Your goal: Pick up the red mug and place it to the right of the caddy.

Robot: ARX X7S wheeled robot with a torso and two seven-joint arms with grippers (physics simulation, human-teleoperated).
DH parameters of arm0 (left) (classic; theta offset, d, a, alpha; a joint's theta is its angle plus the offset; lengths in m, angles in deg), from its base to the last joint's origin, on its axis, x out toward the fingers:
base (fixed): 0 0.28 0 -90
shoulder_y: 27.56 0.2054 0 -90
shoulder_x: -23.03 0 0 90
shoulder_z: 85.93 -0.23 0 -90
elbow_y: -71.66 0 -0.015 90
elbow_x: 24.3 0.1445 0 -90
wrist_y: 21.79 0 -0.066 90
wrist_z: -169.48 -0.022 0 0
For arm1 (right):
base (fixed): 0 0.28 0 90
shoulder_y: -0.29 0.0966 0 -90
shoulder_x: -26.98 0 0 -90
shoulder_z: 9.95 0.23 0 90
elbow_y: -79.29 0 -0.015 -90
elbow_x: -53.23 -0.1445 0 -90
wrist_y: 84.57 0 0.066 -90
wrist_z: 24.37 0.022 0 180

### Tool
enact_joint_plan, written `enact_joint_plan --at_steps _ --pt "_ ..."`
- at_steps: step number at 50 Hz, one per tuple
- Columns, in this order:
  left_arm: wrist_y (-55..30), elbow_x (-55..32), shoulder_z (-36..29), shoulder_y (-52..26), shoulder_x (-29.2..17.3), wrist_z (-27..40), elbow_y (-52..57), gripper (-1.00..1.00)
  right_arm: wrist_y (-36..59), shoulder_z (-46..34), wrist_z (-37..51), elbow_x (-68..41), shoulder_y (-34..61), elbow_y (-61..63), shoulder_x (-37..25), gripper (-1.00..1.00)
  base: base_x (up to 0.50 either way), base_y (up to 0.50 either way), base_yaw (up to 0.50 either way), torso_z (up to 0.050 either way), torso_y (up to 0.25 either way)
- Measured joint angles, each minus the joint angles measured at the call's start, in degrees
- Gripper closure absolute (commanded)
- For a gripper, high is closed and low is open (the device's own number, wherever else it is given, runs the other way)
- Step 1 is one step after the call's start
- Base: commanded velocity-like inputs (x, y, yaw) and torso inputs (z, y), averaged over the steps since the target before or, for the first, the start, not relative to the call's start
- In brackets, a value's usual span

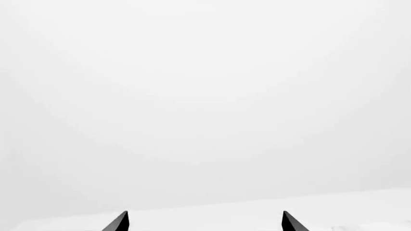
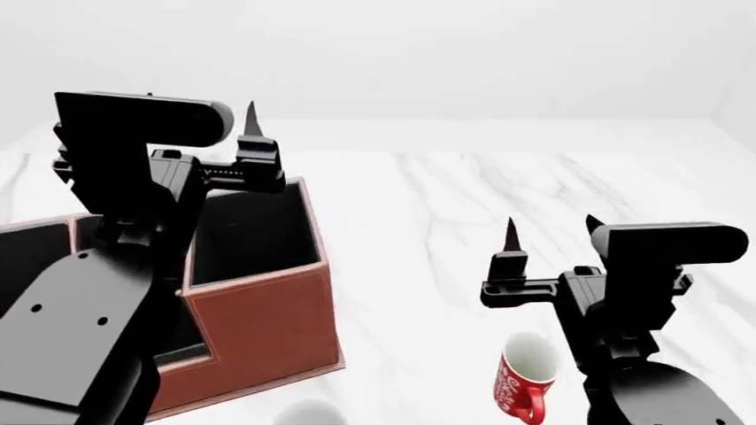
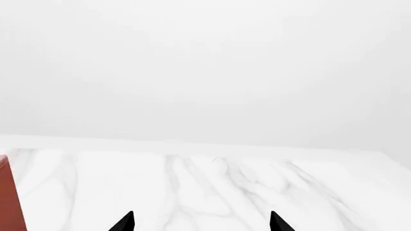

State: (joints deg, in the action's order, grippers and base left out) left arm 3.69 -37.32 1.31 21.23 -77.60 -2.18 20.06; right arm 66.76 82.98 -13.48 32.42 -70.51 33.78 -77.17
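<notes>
The red mug (image 2: 523,382), with white print and a white inside, is on the marble table at the near right, right of the caddy. It sits just below my right arm. The caddy (image 2: 266,305) is a reddish-brown box with black-lined compartments at the left, and a sliver of it shows in the right wrist view (image 3: 7,197). My right gripper (image 2: 551,232) is open and empty, raised beyond the mug with its tips pointing up; its tips also show in the right wrist view (image 3: 201,221). My left gripper (image 2: 236,119) is open and empty above the caddy's far side (image 1: 205,221).
The white marble table (image 2: 473,195) stretches to a plain white wall. The rim of a white mug (image 2: 310,413) shows at the bottom edge, in front of the caddy. My left arm covers much of the caddy's left part.
</notes>
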Motion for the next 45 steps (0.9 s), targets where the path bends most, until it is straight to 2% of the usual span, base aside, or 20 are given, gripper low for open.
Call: enact_joint_plan --at_steps 8,19,31,45 --pt "0.7 0.0 -0.2 0.3 -0.2 0.3 -0.5 -1.00 3.0 3.6 -0.6 -2.9 -6.6 7.0 -0.8 -1.00 0.00 0.00 0.00 0.000 0.000" --pt "1.0 -0.2 -0.5 0.3 -0.4 0.6 -0.5 -1.00 2.0 7.7 -0.3 -7.4 -16.6 12.4 -2.7 -1.00 0.00 0.00 0.00 0.000 0.000" --pt "0.6 -0.7 -0.5 0.1 -0.5 0.9 -0.2 -1.00 -2.9 7.1 0.7 -8.7 -25.6 12.7 -4.5 -1.00 0.00 0.00 0.00 0.000 0.000" --pt "0.6 -1.1 -0.6 0.0 -0.7 1.3 -0.3 -1.00 -7.1 4.5 1.0 -7.7 -30.4 10.1 -5.5 -1.00 0.00 0.00 0.00 0.000 0.000"
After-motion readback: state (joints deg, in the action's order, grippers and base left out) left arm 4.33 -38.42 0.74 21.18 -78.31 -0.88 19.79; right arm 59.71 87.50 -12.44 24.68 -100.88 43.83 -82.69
